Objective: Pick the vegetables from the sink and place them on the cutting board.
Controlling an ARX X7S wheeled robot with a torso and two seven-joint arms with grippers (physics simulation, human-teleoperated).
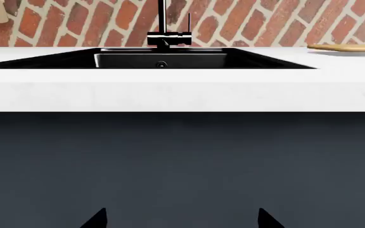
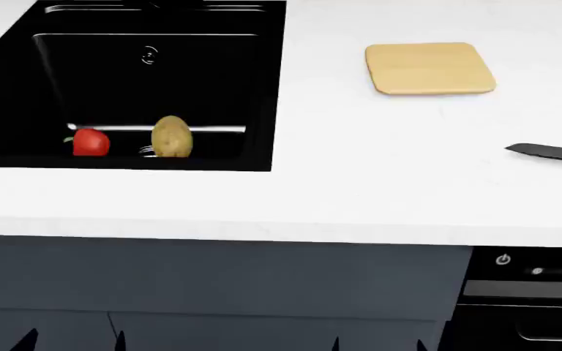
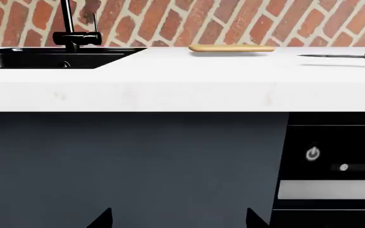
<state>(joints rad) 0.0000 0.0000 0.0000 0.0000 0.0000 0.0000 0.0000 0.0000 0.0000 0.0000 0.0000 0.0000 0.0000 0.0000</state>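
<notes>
Black fingertip points of the left gripper point(image 1: 182, 219) stand wide apart at the edge of the left wrist view, holding nothing. Ahead of and above them runs the smooth white stone counter point(image 1: 182, 90), with the deep black rectangular sink point(image 1: 160, 59) and its angular black faucet point(image 1: 165, 33) beyond, against rough red brick point(image 1: 265, 21).

From the head, the glossy red bell pepper point(image 2: 90, 142) and the speckled tan oval potato point(image 2: 172, 137) sit near each other on the sink floor, far above and beyond the low left gripper; the small light wooden cutting board point(image 2: 429, 68) lies well beyond the right gripper point(image 2: 377, 344). A black knife point(image 2: 552, 153) lies nearer it.

In the right wrist view that gripper's tips are likewise spread and empty. Reaching first calls for lifting the left arm clear over the counter lip, then descending straight; the pepper's slick, rounded skin likely wants a centred pinch.
</notes>
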